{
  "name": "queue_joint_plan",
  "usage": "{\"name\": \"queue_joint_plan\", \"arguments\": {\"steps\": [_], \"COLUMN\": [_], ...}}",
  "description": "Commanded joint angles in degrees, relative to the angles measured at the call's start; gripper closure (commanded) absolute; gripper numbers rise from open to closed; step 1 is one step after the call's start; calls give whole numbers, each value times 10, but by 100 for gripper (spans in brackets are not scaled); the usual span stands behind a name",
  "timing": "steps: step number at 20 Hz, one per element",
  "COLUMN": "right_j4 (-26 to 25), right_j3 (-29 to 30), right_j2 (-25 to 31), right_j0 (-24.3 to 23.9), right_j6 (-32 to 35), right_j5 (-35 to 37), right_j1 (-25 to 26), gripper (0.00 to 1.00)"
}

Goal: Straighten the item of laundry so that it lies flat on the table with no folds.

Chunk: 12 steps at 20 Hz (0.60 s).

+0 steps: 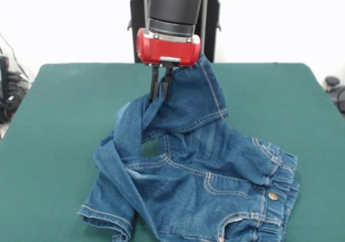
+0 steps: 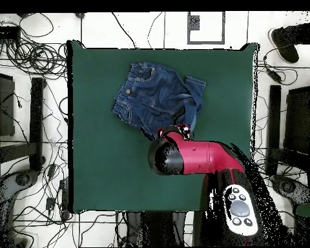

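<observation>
The item of laundry is a small pair of blue denim jeans lying crumpled on the green table. Its gathered waistband with a metal button lies at the lower right in the front view. One leg is lifted and draped up toward the red arm head. My gripper hangs down at a slight tilt, shut on a fold of that raised leg. The other leg lies twisted at the lower left. From overhead, the jeans sit toward the table's top centre, with the red arm covering the gripper.
The table edges are bordered by floor with many cables and dark equipment stands. A shoe shows at the upper right corner in the overhead view. Bare green cloth stretches left and below the jeans.
</observation>
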Motion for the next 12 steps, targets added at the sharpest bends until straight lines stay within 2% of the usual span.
{"name": "queue_joint_plan", "arguments": {"steps": [1,12], "right_j4": [-38,-47], "right_j3": [25,31], "right_j2": [57,59], "right_j0": [23,19], "right_j6": [25,32], "right_j5": [-26,-6], "right_j1": [9,-5], "gripper": [100,100]}}
